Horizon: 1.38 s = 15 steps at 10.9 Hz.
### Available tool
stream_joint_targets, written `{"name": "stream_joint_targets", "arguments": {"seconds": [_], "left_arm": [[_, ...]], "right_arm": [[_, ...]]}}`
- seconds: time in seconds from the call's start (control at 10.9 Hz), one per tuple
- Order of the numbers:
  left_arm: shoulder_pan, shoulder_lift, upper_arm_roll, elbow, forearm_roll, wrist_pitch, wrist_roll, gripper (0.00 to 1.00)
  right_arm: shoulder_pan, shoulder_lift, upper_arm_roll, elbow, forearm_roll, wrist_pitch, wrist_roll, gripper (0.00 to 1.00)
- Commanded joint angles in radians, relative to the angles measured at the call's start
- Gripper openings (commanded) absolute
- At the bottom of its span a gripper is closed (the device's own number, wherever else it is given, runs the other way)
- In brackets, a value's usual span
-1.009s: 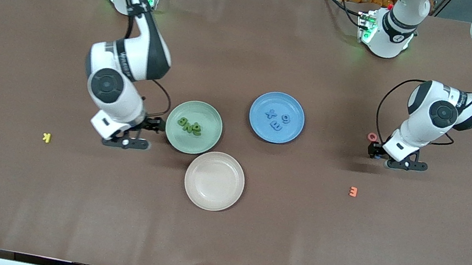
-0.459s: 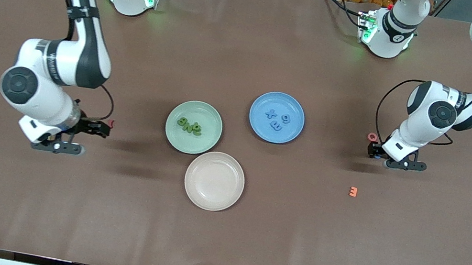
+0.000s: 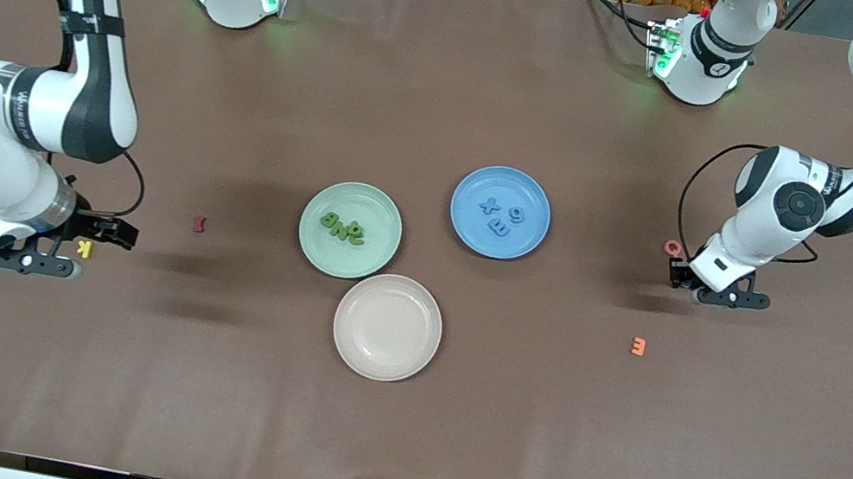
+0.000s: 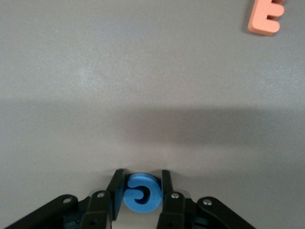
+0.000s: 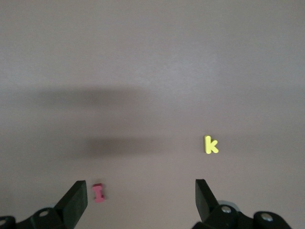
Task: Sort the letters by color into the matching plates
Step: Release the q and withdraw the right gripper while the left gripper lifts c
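Blue foam letter (image 4: 141, 192) sits pinched between the closed fingers of the left gripper (image 4: 140, 191), low at the left arm's end of the table beside the pink Q (image 3: 673, 247). Its blue plate (image 3: 543, 207) lies toward the table's middle, so the carry likely runs that way. The right gripper (image 5: 141, 200) moves wide open and empty over the yellow K (image 5: 210, 144).

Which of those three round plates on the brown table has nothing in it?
The beige-pink plate, nearest the front camera, is bare. The pale green plate holds green letters, and the blue plate holds blue letters.
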Motion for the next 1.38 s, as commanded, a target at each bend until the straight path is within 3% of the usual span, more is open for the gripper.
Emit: {"name": "stream_joint_targets", "arguments": {"seconds": [0.0,0.55,0.92,1.28], "left_arm": [[0.003,0.034,0.0,0.01,0.03,0.017,0.0,0.0],[-0.003,0.02,-0.003,0.021,0.03,0.017,-0.004,0.0],[-0.011,0.017,-0.007,0.067,0.032,0.011,0.032,0.0],[-0.029,-0.03,-0.061,0.081,0.032,-0.018,0.03,0.0]], "right_arm": [[-0.06,-0.013,0.013,0.012,-0.034,-0.014,-0.062,1.0],[-0.109,-0.086,0.011,0.039,-0.037,-0.058,-0.07,1.0],[-0.123,-0.111,0.008,0.224,-0.035,-0.374,-0.062,1.0],[-0.137,-0.195,0.008,0.286,-0.023,-0.511,-0.058,1.0]]}}
